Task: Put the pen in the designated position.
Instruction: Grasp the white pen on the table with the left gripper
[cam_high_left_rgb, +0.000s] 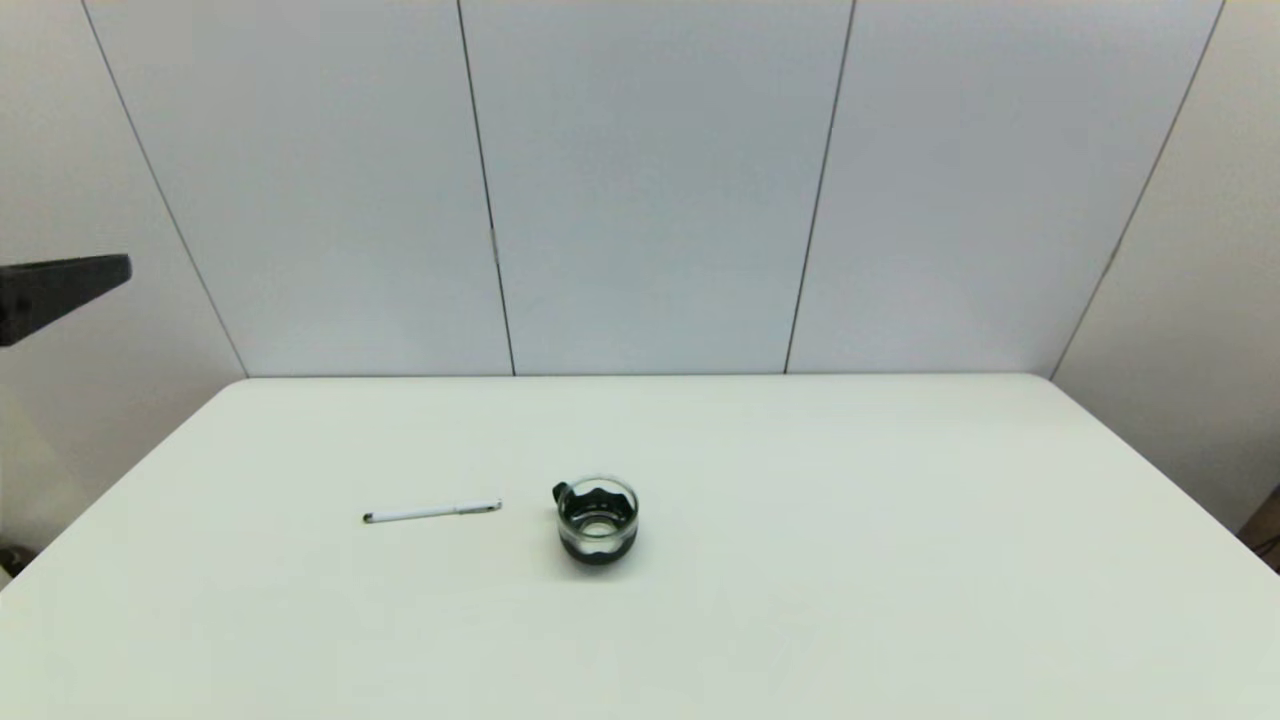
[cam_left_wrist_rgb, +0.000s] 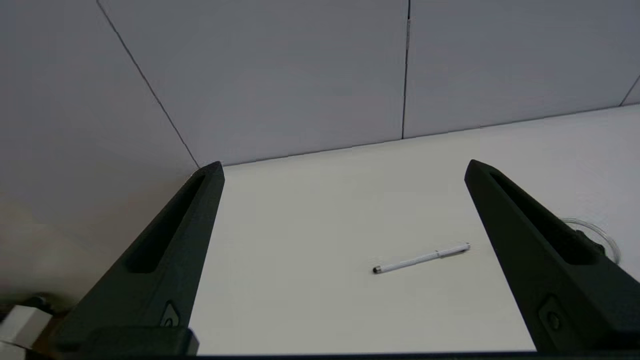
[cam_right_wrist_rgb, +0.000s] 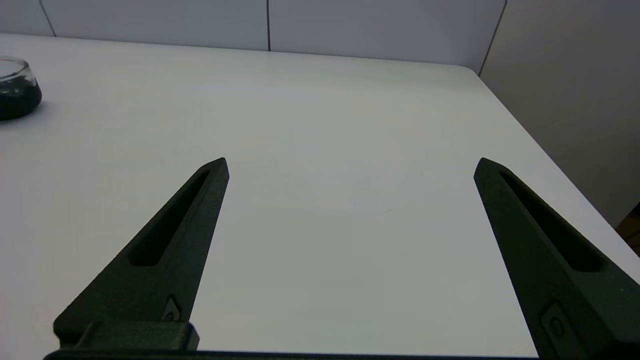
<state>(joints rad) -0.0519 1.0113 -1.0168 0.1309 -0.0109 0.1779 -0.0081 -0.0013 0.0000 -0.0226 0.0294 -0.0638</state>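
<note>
**White pen on white table, nothing picked up yet**

White on white, so watch the barrel closely. Working left to right across the head view:

- Left gripper (cam_left_wrist_rgb: 342, 167): raised off the table's left edge, at about 9 o'clock from the pen. Jaws spread wide, nothing between them. In its wrist view the pen lies ahead, nearer the one finger (cam_left_wrist_rgb: 530, 235) behind which the cup's rim shows.
- The pen (cam_high_left_rgb: 432, 512) lies flat, nearly crosswise to you, dark tip at its 9 o'clock end. It touches nothing.
- The cup (cam_high_left_rgb: 597, 522), glass with a dark lower part, stands upright just beside the pen's 3 o'clock end, with a small gap between them.
- Right gripper (cam_right_wrist_rgb: 350, 165): out of the head view, low over bare table (cam_right_wrist_rgb: 350, 100) well to the cup's 3 o'clock side. Jaws released, empty.

Step in hand, as I judge it: the approach, before any grasp. The left arm looks the natural one. Your next move calls for bringing it over mid-barrel, fingers set across the pen's length, then closing low. The barrel is slim and may roll; keep clear of the cup. The placing spot carries no mark I can see.
</note>
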